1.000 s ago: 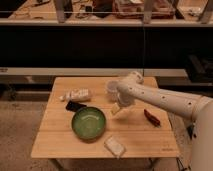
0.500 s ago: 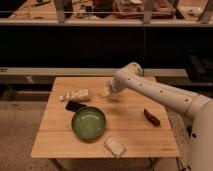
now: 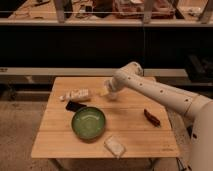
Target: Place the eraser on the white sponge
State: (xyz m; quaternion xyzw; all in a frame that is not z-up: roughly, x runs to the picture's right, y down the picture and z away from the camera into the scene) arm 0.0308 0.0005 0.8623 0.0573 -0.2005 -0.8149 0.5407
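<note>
Wooden table (image 3: pixel 140 140), one, with slatted top, standing before a dark shelving unit. Containers on it: one whitish cup, partly hidden behind the gripper, and one green bowl (image 3: pixel 88 122), round, upright, left of the table's centre; its inside shows only plain green, with nothing lying in it that I can make out. One eraser (image 3: pixel 75 106), flat and black, lying on the tabletop just beyond the bowl's far-left rim, so close that I cannot tell whether they touch. Its long axis runs roughly across the table from left to right, with the right end angled a little toward the front edge. It sits between the bowl and one long white tube-like bottle (image 3: pixel 77 94), which lies on its side just behind it, its long axis also left to right and its darker cap end pointing left. One white sponge (image 3: pixel 114 146), a soft-edged pad lying flat near the front edge, just to the front-right of the bowl and well apart from the eraser, its long axis on a diagonal. One dark red elongated object (image 3: pixel 152 117), lying toward the right side, apart from everything else. One white robot arm (image 3: pixel 150 90), reaching in from the right. Its gripper (image 3: pixel 107 92) hangs over the back of the table just right of the bottle's end, claw spread, with nothing pinched that I can see.
</note>
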